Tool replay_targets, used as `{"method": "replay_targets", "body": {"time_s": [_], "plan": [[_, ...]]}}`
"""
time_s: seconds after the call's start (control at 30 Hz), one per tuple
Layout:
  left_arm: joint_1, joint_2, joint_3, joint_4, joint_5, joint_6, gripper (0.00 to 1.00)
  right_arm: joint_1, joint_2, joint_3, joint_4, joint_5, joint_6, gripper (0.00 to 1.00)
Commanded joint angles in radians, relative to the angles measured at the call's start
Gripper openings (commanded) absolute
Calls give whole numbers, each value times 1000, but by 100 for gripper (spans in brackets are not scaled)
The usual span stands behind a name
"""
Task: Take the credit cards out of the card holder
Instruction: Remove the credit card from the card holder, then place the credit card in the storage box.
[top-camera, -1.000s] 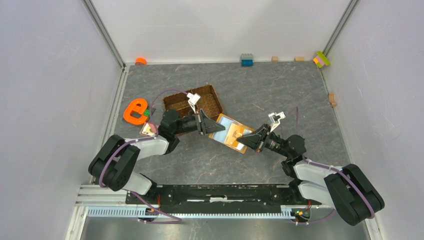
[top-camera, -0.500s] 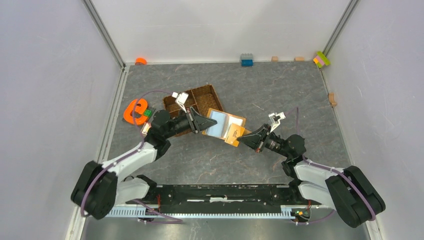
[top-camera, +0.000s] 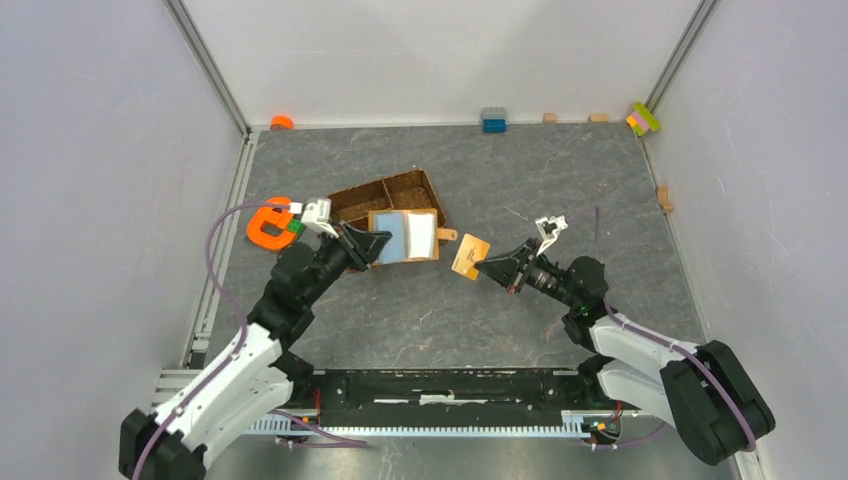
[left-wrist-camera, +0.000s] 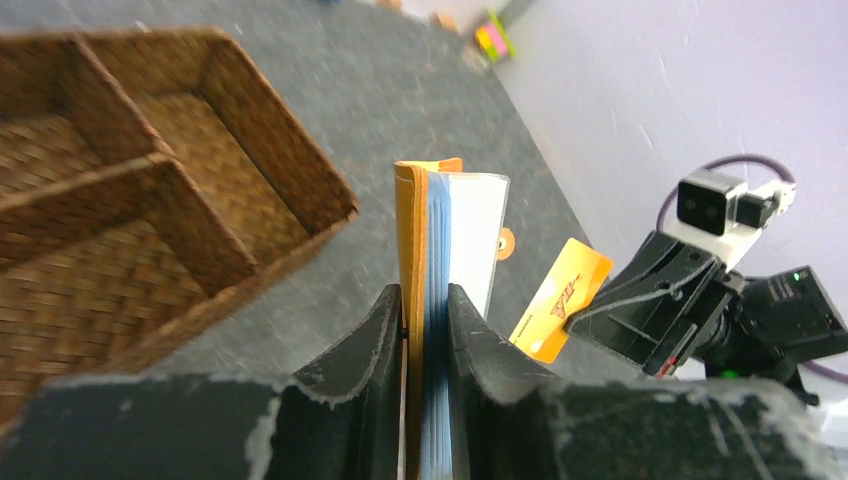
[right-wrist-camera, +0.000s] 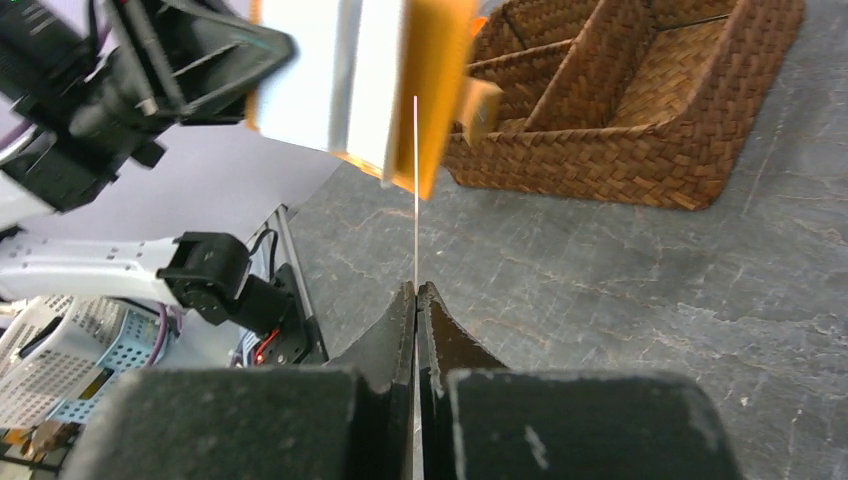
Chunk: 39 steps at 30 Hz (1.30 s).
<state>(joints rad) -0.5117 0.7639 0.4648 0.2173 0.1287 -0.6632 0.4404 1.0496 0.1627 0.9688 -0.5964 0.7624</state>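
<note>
1. The left gripper (left-wrist-camera: 425, 318) was clenched on one edge of the card holder (top-camera: 405, 236), which was held open with its pale lining turned up toward the top camera.
2. The right gripper (right-wrist-camera: 415, 292) pinched an orange-yellow credit card (top-camera: 470, 258) by its end. The card was clear of the holder, just beside its snap tab.
3. The left arm reached forward and rightward from its base. The right arm stretched leftward, its fingers pointing at the holder.
4. The woven tray (top-camera: 385, 190) sat directly behind the holder, their edges overlapping in the top view.
5. Bare table (top-camera: 430, 310) lay open on the near side, between the arms.
</note>
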Motion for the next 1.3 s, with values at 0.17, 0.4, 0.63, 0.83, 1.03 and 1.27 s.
{"method": "replay_targets", "body": {"time_s": [0.17,0.4,0.63,0.83,1.03,1.27], "plan": [[2,-323,-102,-36,-355,60,2,45,123,205,-179,81,-80,0],[1,-579,-214,19,-442,41,2,127,327,409,-310,110,-134,0],[2,-673,-234,11,-463,36,2,222,506,683,-552,204,-302,0],[0,-687,-235,-8,-488,22,2,262,633,896,-664,227,-475,0],[1,-713,-228,-31,-505,13,2,288,735,1095,-754,263,-705,0],[1,-805,-215,-115,-589,-25,2,365,749,1178,-829,328,-1048,0]]}}
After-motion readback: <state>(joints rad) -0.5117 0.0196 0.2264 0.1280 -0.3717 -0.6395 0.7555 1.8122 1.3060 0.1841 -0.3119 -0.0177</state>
